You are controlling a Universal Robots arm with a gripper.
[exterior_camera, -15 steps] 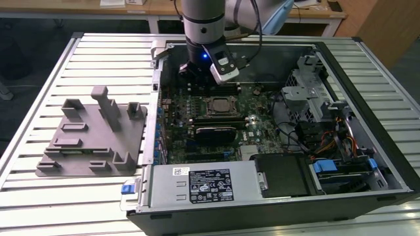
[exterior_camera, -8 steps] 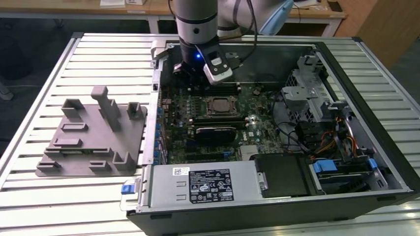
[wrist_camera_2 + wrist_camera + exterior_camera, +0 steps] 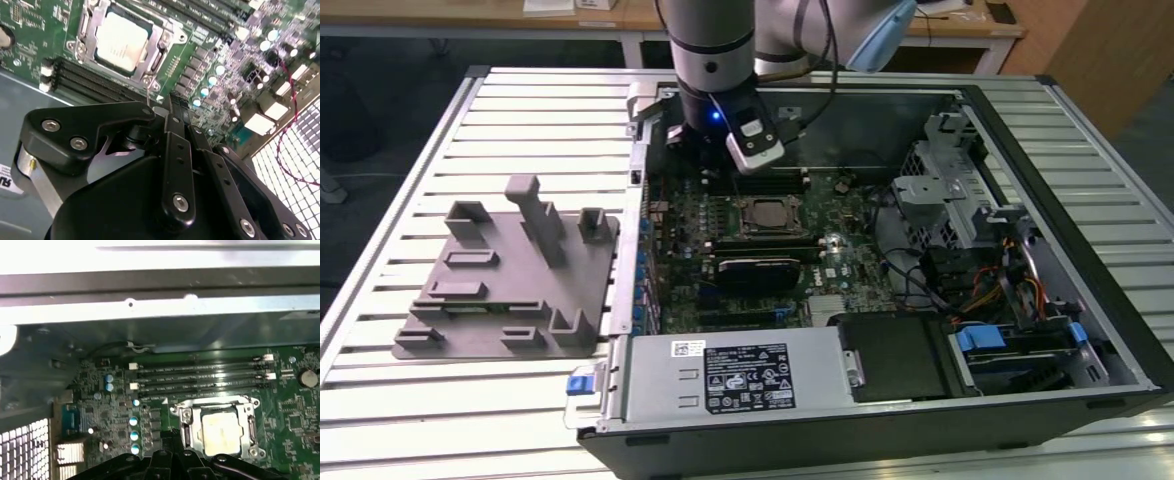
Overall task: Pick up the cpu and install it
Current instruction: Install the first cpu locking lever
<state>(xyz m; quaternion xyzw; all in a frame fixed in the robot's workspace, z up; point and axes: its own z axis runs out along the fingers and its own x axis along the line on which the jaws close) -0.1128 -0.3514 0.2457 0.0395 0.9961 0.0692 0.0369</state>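
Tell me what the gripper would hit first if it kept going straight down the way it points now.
Probably the green motherboard, beside the socket where the cpu already sits. The gripper hangs just off the socket's edge, though depth is hard to judge.

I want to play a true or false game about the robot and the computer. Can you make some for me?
1. The cpu sits in the socket on the green motherboard. True.
2. The gripper holds the cpu. False: nothing is between its fingers, and the chip lies in the socket.
3. The grey fixture plate lies inside the computer case. False: it lies on the table beside it.
4. The gripper hangs above the motherboard. True.
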